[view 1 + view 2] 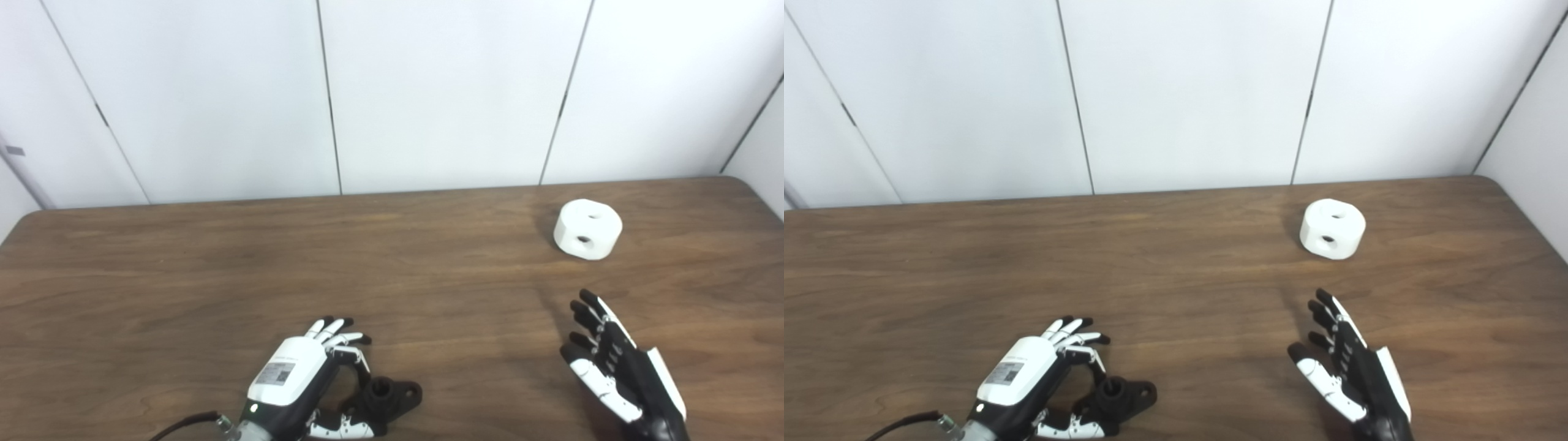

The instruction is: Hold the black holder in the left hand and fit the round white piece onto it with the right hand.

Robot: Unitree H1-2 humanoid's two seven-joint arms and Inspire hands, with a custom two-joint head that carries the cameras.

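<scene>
The black holder (387, 398) lies on the wooden table (245, 275) near the front edge, a short tube rising from a flat lobed base. My left hand (294, 373) sits just left of it, fingers spread and curved above the table, thumb (340, 427) lying against the holder's near side; it is part closed, gripping the holder between thumb and index finger. The round white piece (587, 228), a thick disc with holes in its top and side, rests far right near the back. My right hand (612, 367) is open, fingers pointing toward the piece, well short of it.
White wall panels (429, 92) stand right behind the table's back edge. The table's right edge (762, 199) runs close to the white piece. A black cable (184, 424) trails from my left wrist at the front.
</scene>
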